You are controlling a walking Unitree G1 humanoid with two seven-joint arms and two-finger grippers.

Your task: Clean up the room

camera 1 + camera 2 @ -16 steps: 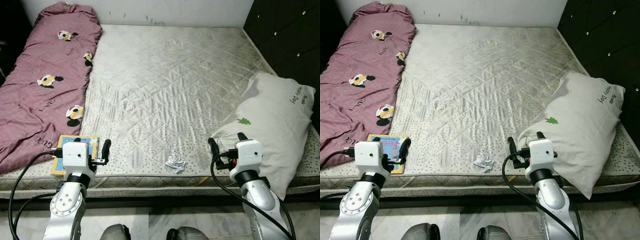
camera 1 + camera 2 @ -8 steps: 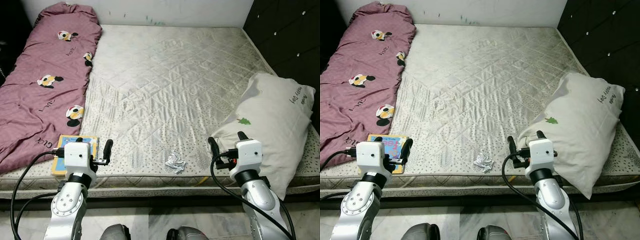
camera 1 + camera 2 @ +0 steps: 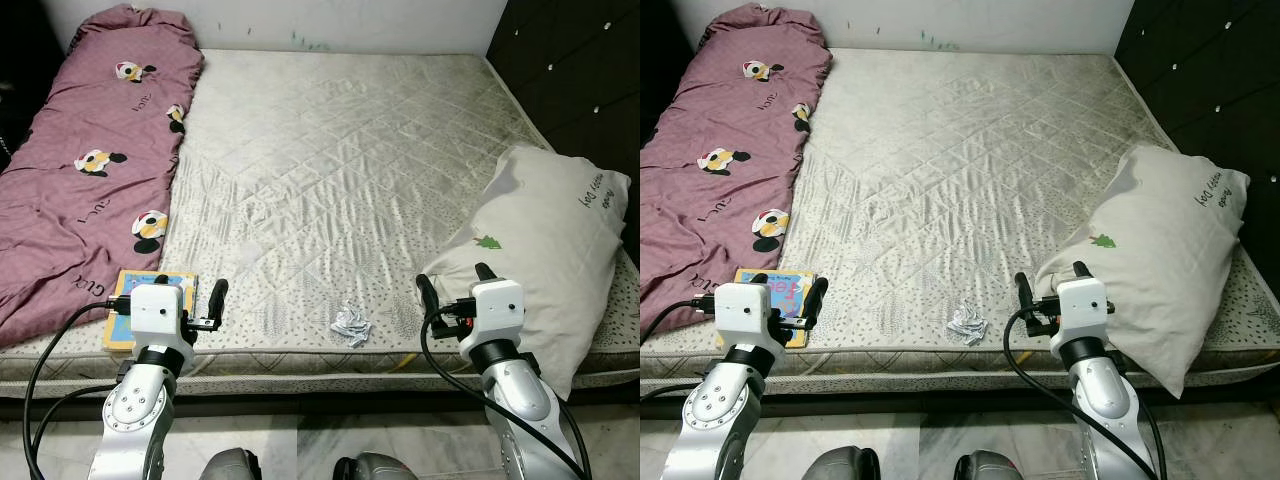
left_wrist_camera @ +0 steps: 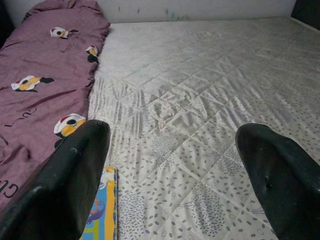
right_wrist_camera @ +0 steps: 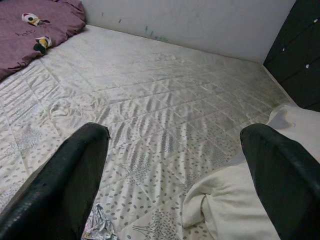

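Note:
A crumpled silver wrapper (image 3: 351, 324) lies near the front edge of the bare quilted mattress (image 3: 340, 160), between my two arms. A colourful children's book (image 3: 122, 322) rests at the front left, against the edge of a purple cartoon-print quilt (image 3: 85, 170). My left gripper (image 3: 188, 287) hovers open over the mattress edge just right of the book (image 4: 102, 212), holding nothing. On the other side my right gripper (image 3: 452, 279) is open and empty, right of the wrapper (image 5: 97, 227) and close against a white pillow (image 3: 545, 250).
The quilt covers the mattress's left strip up to the white wall (image 3: 330, 20). A dark padded headboard stands along the right side. The pillow overhangs the front right corner. Pale tiled floor (image 3: 300, 450) runs below the bed edge.
My left gripper has hardly moved. Everything else stays as it was.

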